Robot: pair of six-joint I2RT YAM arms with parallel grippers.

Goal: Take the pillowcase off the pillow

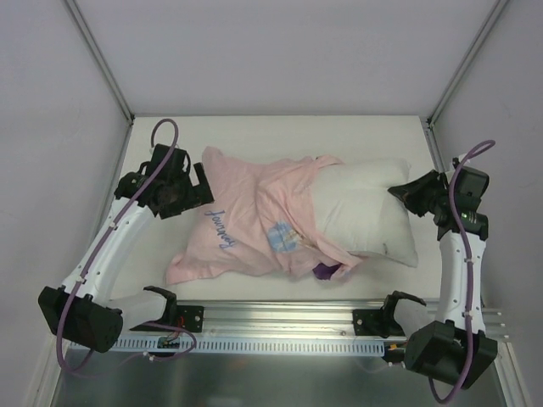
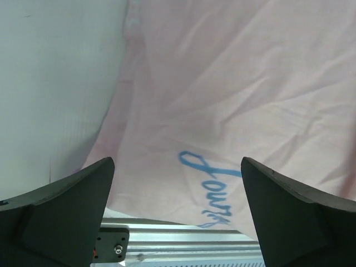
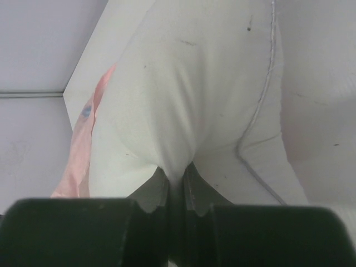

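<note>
The pillowcase (image 1: 242,225) lies in the middle of the table, pale pink with blue script and a purple patch at the near edge. It still covers the left end of the white pillow (image 1: 365,216), whose right part is bare. My left gripper (image 1: 201,182) is open and empty at the pillowcase's far left edge; the left wrist view shows the pink fabric (image 2: 222,100) beyond its spread fingertips (image 2: 72,206). My right gripper (image 1: 405,192) is shut on a pinch of the pillow's (image 3: 194,94) right end, with a strip of pillowcase (image 3: 80,150) at the left.
An aluminium rail (image 1: 280,318) with black brackets runs along the near table edge and shows in the left wrist view (image 2: 178,245). White walls and slanted frame posts (image 1: 97,59) enclose the table on the left, back and right.
</note>
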